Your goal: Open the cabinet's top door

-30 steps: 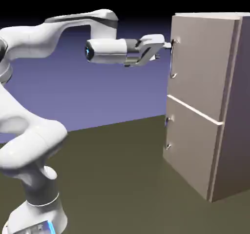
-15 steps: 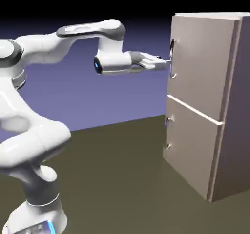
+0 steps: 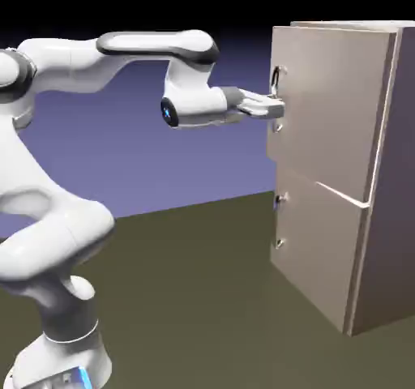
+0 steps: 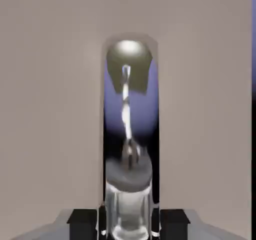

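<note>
Fingers (image 4: 83, 224) clenched on the top door's bar handle (image 4: 129, 176). Top door (image 3: 332, 108) slightly ajar, its handle-side edge out past the lower door (image 3: 316, 241). Cabinet (image 3: 397, 185) at the exterior view's right.

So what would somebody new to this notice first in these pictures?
Probably the big white arm, rising from the exterior view's lower left and reaching right to the cabinet. Next, the top door, standing slightly ajar, with the end effector closed on its handle. In the hand view, that shiny handle runs up the middle against the beige-grey door.
</note>
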You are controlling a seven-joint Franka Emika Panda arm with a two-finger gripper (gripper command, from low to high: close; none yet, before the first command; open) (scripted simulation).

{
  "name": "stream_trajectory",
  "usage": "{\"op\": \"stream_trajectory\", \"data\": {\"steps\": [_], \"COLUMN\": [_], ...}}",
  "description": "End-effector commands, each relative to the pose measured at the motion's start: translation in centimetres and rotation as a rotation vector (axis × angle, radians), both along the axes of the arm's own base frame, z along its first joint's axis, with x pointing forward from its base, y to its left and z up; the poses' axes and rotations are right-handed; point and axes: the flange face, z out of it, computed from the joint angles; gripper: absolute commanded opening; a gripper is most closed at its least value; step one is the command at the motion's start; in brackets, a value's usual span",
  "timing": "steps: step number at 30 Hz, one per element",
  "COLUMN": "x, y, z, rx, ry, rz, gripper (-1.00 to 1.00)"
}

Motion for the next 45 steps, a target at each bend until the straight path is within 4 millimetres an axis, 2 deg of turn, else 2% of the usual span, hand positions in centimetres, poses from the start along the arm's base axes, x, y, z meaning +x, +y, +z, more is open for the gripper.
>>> {"op": "stream_trajectory", "data": {"steps": [1,10,17,25,35,45], "x": [-0.5,-5.1,-8.6,-11.5,-13.8,-13.9], "y": [-0.3,-4.3,-8.5,-13.8,-21.8,-30.5], "z": [0.0,0.0,0.0,0.0,0.0,0.0], "rx": [0.001,0.001,0.001,0.001,0.001,0.001], "ry": [0.000,0.000,0.000,0.000,0.000,0.000], "rz": [0.018,0.210,0.380,0.572,0.833,1.107], "gripper": [-1.00,-1.00,-1.00,-1.00,-1.00,-1.00]}}
